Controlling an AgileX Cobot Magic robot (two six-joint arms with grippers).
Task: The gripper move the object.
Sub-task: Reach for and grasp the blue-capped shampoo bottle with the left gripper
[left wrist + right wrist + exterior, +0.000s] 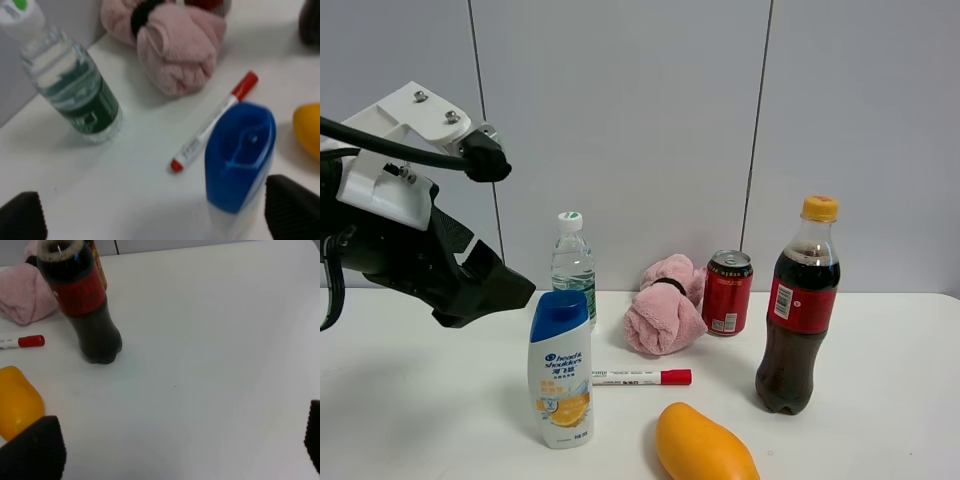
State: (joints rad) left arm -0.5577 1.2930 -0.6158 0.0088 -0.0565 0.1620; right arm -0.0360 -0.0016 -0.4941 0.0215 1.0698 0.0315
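The white Head & Shoulders shampoo bottle [561,370] with a blue cap stands upright on the white table, front left of centre. My left gripper [492,292] hangs in the air just left of and above its cap, jaws open and empty. In the left wrist view the blue cap [240,152] lies near the right fingertip [292,210], with the other fingertip [22,217] far off. My right gripper [165,450] is open over bare table; it is out of the exterior view.
A clear water bottle [573,265] stands behind the shampoo. A pink cloth [665,305], a red can [728,292], a cola bottle [798,310], a red-capped marker [642,377] and a yellow mango [703,445] sit to the right.
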